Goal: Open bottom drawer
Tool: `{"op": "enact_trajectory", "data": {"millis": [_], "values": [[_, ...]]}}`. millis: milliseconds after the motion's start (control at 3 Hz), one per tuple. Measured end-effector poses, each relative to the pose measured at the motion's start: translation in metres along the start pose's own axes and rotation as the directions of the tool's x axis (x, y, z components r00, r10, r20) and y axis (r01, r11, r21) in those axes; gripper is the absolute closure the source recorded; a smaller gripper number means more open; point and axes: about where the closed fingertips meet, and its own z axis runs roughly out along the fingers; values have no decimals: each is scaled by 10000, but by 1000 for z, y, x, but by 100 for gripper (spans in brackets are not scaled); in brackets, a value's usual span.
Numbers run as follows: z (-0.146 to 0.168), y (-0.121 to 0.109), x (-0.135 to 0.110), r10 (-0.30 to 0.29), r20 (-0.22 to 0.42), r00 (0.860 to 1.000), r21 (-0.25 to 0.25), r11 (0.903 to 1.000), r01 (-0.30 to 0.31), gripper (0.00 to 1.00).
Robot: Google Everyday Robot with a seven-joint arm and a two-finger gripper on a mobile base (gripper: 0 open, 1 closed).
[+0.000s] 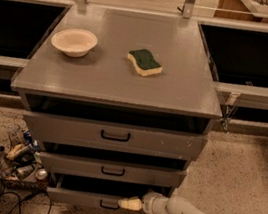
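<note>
Reaching low at 6 o'clock, the gripper [131, 203] sits at the bottom drawer [74, 197], just 3 o'clock of its handle [108, 204]. Can't tell its opening or hold. Risk: off-centre contact slips off the handle, so the pull fails.

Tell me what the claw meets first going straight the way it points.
Likely the small black bar handle of the slim grey metal bottom drawer, just left of the claw at its front; depth unclear.
</note>
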Motion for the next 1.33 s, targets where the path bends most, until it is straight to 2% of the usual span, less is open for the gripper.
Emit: {"op": "enact_trajectory", "data": {"millis": [333,667,1333], "values": [[3,3,1,-36,-84,10000,-133,9999,35,0],[8,15,12,37,-369,9993,-667,9978,-62,0],[10,33,27,86,-661,9978,-1235,9922,-167,0]]}}
